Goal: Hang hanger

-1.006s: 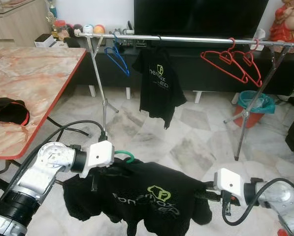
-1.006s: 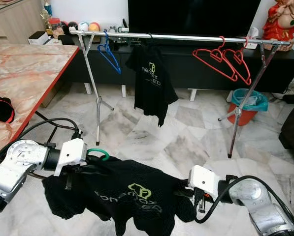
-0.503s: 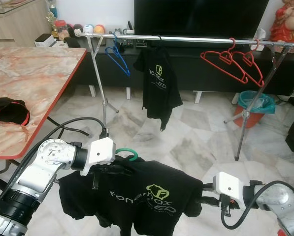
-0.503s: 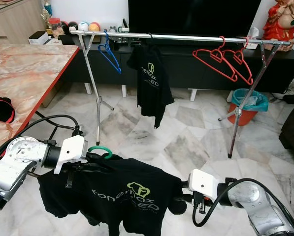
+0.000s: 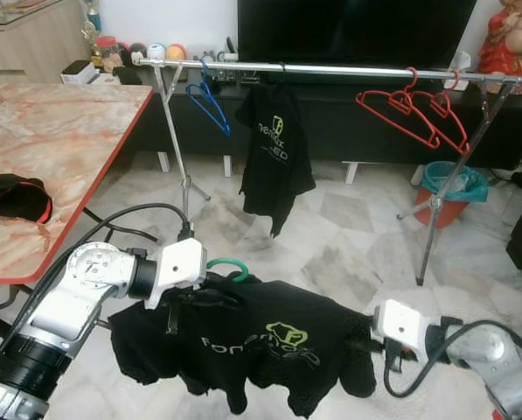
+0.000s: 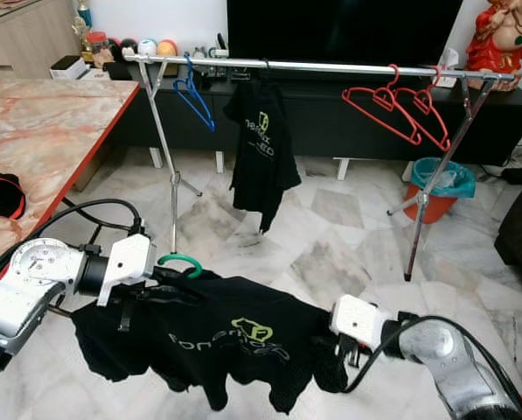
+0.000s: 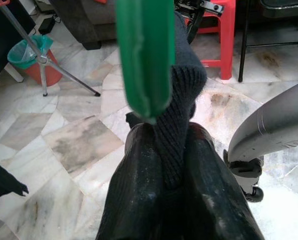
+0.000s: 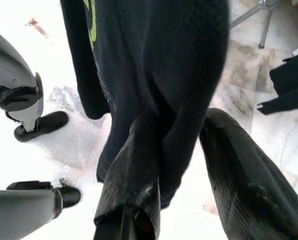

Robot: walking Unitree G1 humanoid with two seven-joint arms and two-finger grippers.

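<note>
The left gripper holds one black shirt (image 5: 261, 346) low in front of the robot. In the left eye view, the left gripper (image 5: 199, 297) is at the shirt's neck, just under the green hook (image 5: 228, 266) of the hanger. The right gripper (image 5: 365, 337) is at the shirt's far right end. The shirt hangs draped between them, long side going left to right. The rail (image 5: 330, 69) is far ahead and higher up, also running left to right. A blue hanger (image 5: 210, 103), another black shirt (image 5: 274, 149) and two red hangers (image 5: 414, 114) hang on it. There is bare rail between the hung shirt and the red hangers. The hook sits by the left arm, so I think that arm must lift it up to the rail.

In the right eye view, both arms are bent and low, and the hook points up.

In the left wrist view, the two fingers (image 7: 134, 195) are closed tight on the shirt collar, with the green hook right above them.

In the right wrist view, the fingers (image 8: 134, 165) are open, with black cloth loose between them.
</note>
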